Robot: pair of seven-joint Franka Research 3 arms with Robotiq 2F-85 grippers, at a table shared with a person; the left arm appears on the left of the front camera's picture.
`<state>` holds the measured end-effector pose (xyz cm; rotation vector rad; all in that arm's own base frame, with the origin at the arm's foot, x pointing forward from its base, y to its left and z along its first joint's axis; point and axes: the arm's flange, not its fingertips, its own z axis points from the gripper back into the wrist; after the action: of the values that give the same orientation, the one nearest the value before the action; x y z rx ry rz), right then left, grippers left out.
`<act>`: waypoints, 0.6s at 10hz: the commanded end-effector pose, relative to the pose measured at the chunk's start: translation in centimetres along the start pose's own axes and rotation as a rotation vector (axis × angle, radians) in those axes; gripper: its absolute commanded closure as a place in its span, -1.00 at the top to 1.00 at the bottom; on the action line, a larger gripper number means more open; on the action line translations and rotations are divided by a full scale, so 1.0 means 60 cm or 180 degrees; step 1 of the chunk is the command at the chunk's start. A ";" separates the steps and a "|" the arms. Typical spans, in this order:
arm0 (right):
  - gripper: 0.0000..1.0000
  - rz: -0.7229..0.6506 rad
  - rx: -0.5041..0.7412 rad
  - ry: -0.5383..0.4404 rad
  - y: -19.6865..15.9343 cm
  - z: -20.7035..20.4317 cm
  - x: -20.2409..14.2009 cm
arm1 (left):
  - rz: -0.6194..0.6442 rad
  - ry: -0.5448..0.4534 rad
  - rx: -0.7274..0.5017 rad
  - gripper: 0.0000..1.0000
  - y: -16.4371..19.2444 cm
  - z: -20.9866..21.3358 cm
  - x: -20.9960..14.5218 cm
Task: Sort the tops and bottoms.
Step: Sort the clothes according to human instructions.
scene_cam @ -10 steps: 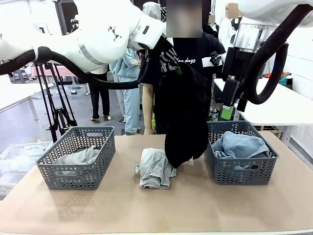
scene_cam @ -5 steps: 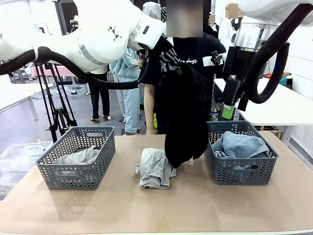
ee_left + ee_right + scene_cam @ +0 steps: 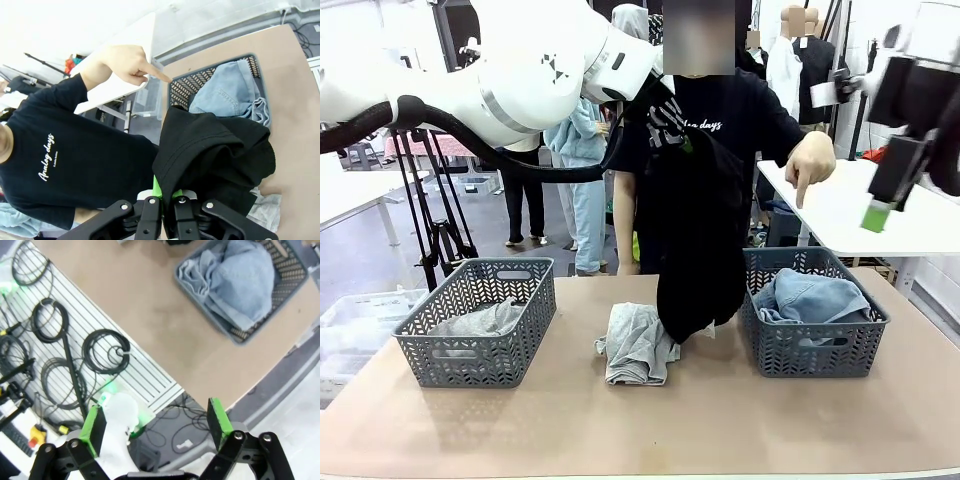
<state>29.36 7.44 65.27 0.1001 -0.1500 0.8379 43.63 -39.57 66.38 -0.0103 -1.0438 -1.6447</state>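
The black garment (image 3: 705, 240) hangs high over the middle of the table (image 3: 720, 420), in front of the person, and the left gripper (image 3: 165, 192) carries it with both fingers pinched together on a fold at its top. Its lower end comes down just beside the crumpled grey garment (image 3: 638, 345), which lies on the table between the two baskets; I cannot tell if the hem rests on the table. The step in hand seems to be deciding where this black piece belongs. The person's hand (image 3: 810, 160) is held above the right basket (image 3: 815, 350) with one finger pointing down at it, so I judge that the black piece is meant to go there. The next move then calls for carrying the garment sideways to the robot's right with enough height that the long hanging cloth passes over the basket rim and does not drag the grey garment along, and only then letting go. The right gripper (image 3: 156, 420) is off to the right side above the table edge, its green pads wide apart and nothing between them. The right basket holds a light blue denim garment (image 3: 810, 295), which fills much of it. The left basket (image 3: 470, 365) holds a pale grey piece (image 3: 485, 320) lying low inside
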 end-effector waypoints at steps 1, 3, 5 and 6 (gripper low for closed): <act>1.00 0.0048 -0.0067 0.0026 -0.009 -0.013 -0.046 | 0.0021 -0.0051 -0.0015 -1.00 0.003 0.010 0.002; 1.00 0.0135 -0.0038 -0.0065 -0.027 -0.026 -0.043 | 0.0021 -0.0051 -0.0015 -1.00 0.003 0.010 0.002; 1.00 0.0001 -0.0035 -0.0014 -0.010 0.000 -0.047 | -0.0135 -0.0106 -0.0009 -1.00 0.012 -0.005 0.033; 1.00 0.0001 -0.0035 -0.0014 -0.010 0.000 -0.047 | -0.0350 -0.0234 0.0012 -1.00 0.033 -0.011 0.084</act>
<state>27.96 4.60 64.44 0.0973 -0.1663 0.8462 43.05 -41.27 67.25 -0.0101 -1.0710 -1.6879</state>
